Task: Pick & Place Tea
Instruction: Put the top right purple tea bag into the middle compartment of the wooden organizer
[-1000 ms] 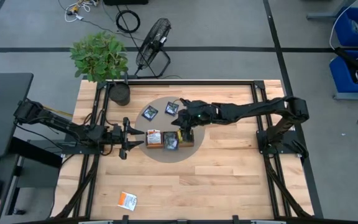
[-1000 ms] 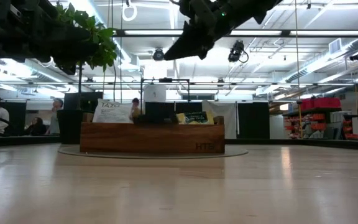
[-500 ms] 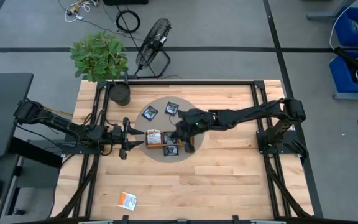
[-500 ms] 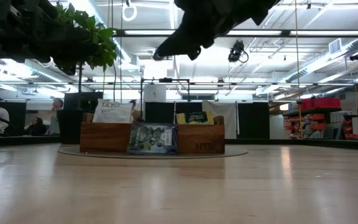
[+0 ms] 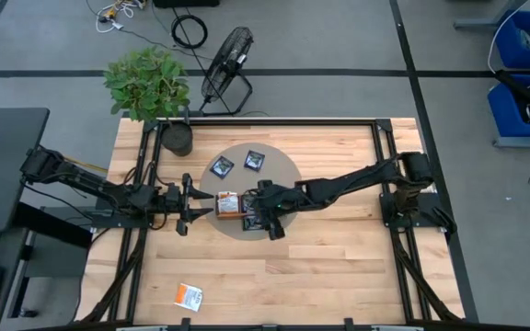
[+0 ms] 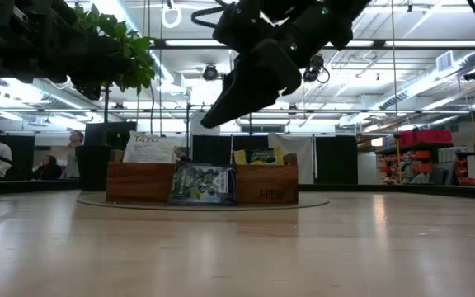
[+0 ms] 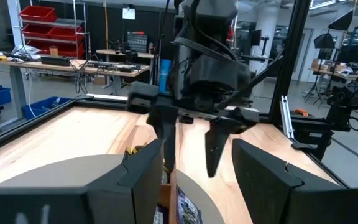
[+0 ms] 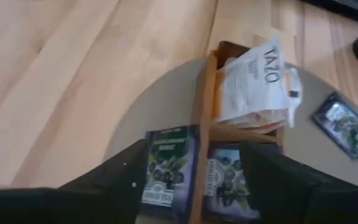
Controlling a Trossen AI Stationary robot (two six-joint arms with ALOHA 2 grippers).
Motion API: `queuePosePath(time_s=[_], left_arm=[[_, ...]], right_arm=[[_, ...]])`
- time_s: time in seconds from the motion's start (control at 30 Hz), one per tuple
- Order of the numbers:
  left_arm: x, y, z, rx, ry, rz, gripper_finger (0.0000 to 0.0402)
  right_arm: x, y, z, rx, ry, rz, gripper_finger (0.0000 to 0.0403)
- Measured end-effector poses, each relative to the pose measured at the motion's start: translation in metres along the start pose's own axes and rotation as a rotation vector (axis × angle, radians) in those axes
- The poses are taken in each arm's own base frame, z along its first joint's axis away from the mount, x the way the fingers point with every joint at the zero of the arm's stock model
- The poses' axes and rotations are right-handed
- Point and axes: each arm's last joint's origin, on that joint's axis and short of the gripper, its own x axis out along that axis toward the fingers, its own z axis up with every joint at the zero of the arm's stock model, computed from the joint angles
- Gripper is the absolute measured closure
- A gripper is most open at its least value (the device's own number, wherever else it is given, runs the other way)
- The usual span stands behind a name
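High view: right gripper (image 5: 267, 218) lowering mid-frame over the wooden tray (image 5: 280, 204), fingers spread and empty — left gripper (image 5: 194, 204) open too, just left of the tray. Right wrist view, unlike overhead: dark navy sachet (image 8: 163, 167) propped outside the tray wall, between the fingers — another (image 8: 229, 180) inside, white-orange sachets (image 8: 253, 78) beyond.

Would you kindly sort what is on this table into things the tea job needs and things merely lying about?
Job:
dark navy square tea sachets
orange-and-white tea sachet
brown wooden compartment tray
right gripper, fingers open

Lying about:
green potted plant
black floor fan
left gripper, waiting beside the tray
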Motion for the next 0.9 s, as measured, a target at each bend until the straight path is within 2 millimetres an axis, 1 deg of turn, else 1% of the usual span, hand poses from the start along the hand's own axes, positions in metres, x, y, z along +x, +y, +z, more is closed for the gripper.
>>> queuePosePath(time_s=[0.1,0.23,0.37,0.47,0.7,0.9], left_arm=[[0.000,0.000,0.000,0.001,0.002,0.000,0.0204],[0.000,0.000,-0.001,0.002,0.007,0.001,0.0204],[0.000,0.000,-0.001,0.002,0.006,0.001,0.0204],[0.000,0.000,-0.001,0.002,0.008,0.001,0.0204],[0.000,0.000,-0.002,0.006,0.022,0.002,0.0204],[0.000,0.000,-0.002,0.006,0.021,0.002,0.0204]], right_arm=[[0.011,0.001,-0.001,-0.012,0.020,-0.012,0.0135],[0.027,0.003,-0.007,-0.051,0.091,-0.017,0.0140],[0.037,0.007,-0.004,-0.066,0.112,-0.033,0.0144],[0.041,0.009,-0.005,-0.087,0.134,-0.054,0.0144],[0.041,0.006,-0.004,-0.098,0.141,-0.109,0.0144],[0.047,0.007,-0.009,-0.103,0.157,-0.087,0.0144]])
